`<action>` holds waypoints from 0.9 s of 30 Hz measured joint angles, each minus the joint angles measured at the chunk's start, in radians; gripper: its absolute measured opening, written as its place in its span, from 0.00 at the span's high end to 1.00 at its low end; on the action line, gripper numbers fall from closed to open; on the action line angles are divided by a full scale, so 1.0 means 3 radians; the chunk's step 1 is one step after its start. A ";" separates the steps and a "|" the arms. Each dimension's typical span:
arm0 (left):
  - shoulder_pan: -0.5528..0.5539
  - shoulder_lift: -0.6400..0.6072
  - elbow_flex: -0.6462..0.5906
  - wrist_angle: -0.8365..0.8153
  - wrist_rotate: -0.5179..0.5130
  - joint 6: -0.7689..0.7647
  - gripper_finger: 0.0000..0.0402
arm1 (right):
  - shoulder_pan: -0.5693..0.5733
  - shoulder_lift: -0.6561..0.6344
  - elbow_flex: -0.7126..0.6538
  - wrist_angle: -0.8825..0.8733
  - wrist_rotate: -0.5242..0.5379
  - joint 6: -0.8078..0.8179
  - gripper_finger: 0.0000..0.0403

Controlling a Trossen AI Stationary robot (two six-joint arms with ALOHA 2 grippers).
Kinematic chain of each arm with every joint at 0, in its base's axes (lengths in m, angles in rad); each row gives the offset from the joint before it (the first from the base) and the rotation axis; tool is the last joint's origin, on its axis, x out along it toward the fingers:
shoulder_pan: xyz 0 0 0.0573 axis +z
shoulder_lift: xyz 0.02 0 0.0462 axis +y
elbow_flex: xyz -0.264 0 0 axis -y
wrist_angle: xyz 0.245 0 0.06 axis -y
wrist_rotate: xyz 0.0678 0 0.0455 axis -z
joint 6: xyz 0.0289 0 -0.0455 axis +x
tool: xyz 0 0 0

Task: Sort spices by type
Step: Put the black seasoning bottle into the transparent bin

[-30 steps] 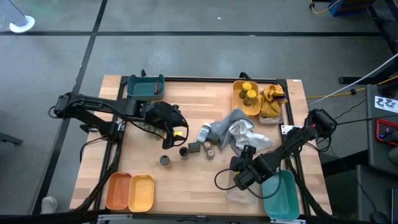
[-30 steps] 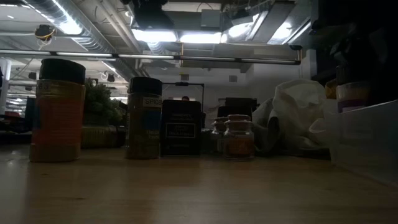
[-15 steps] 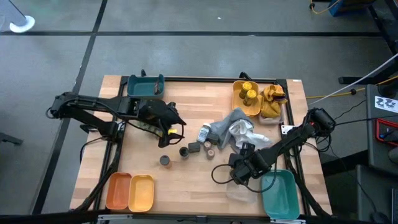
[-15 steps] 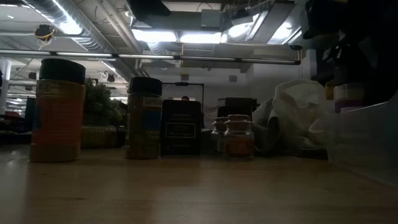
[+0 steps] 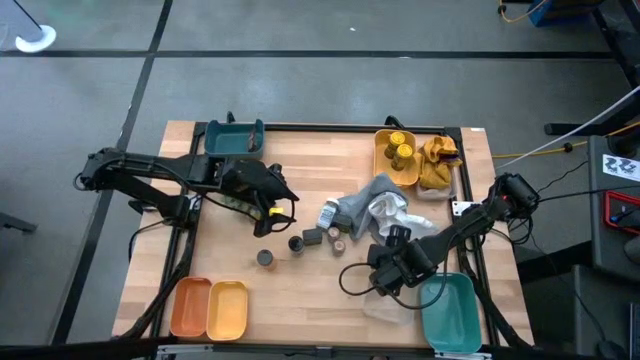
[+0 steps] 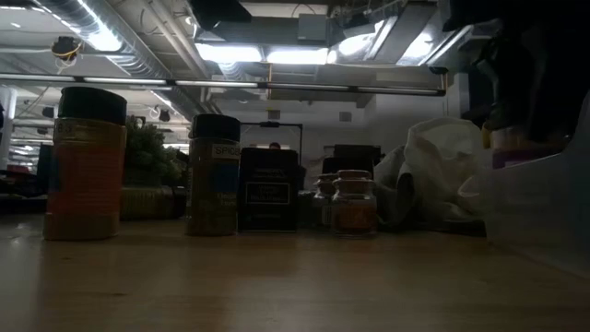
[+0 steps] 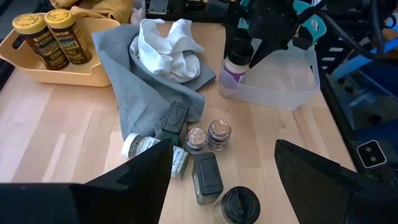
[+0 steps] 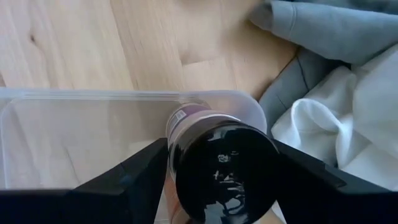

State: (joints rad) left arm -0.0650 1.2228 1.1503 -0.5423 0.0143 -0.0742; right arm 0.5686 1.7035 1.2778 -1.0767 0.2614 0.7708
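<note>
Over the clear plastic tray (image 8: 74, 130) at five o'clock, your right gripper (image 7: 249, 45) is clamping the rigid, slippery black-lidded jar (image 8: 221, 165) by its sides; keep squeezing below the lid.

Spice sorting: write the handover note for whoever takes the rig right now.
Left gripper: fingers open, empty, above the table's left-middle.
Right gripper: fingers shut on a purple-labelled jar, at the corner of the clear tray.
Done: two yellow-lidded jars stand in the yellow tray.
Left: the loose spices clustered mid-table by the grey cloth, still unsorted; the held jar is not yet released.
</note>
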 joint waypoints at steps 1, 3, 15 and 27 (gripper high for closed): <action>0.0000 0.0000 0.0000 0.0000 -0.0001 0.0004 0.34 | 0.0000 0.0000 0.0000 0.0003 0.0000 0.0000 0.36; 0.0000 0.0000 0.0000 0.0000 0.0000 -0.0006 0.34 | 0.0000 0.0000 0.0000 0.0001 -0.0001 0.0000 0.36; -0.0003 0.0000 0.0000 0.0001 -0.0001 -0.0028 0.34 | 0.0000 -0.0071 0.0004 -0.0016 -0.0138 -0.0207 0.36; -0.0003 0.0001 0.0000 0.0023 -0.0001 -0.0027 0.34 | 0.0000 -0.0166 0.0004 -0.0226 -0.0236 -0.0245 0.36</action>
State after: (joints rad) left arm -0.0658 1.2232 1.1503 -0.5354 0.0139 -0.0822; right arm 0.5686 1.6536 1.2789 -1.1444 0.1905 0.6971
